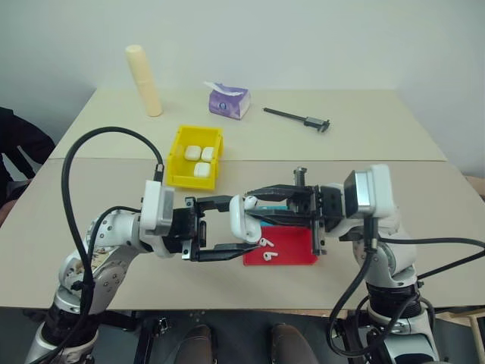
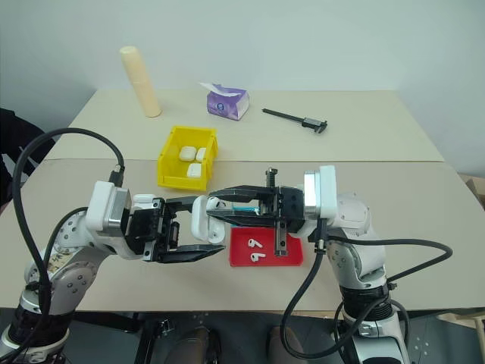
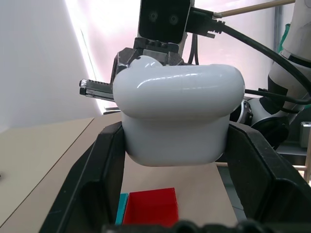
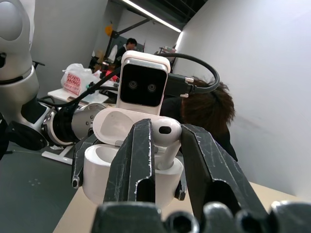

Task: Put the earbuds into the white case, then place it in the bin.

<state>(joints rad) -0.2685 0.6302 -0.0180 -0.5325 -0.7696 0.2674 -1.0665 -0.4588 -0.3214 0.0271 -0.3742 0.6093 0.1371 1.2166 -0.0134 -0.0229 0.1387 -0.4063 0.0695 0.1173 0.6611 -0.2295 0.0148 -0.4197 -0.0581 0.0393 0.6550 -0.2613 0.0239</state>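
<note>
Left gripper (image 1: 227,230) clamped on open white case (image 1: 241,218); right gripper (image 4: 164,145) pinches earbud (image 4: 166,137) over its socket.

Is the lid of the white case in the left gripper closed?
No, the right wrist view shows the white case with its lid open.

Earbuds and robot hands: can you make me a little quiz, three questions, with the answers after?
1. True or false: the left gripper holds an open white case.
2. What does the right gripper pinch: A a caliper, B an earbud, C a tissue pack?
3. How many white cases lie in the yellow bin, and how many earbuds lie on the red tray?

Key
1. True; its lid is up.
2. B, held right over the case.
3. Three cases; two earbuds.
</note>
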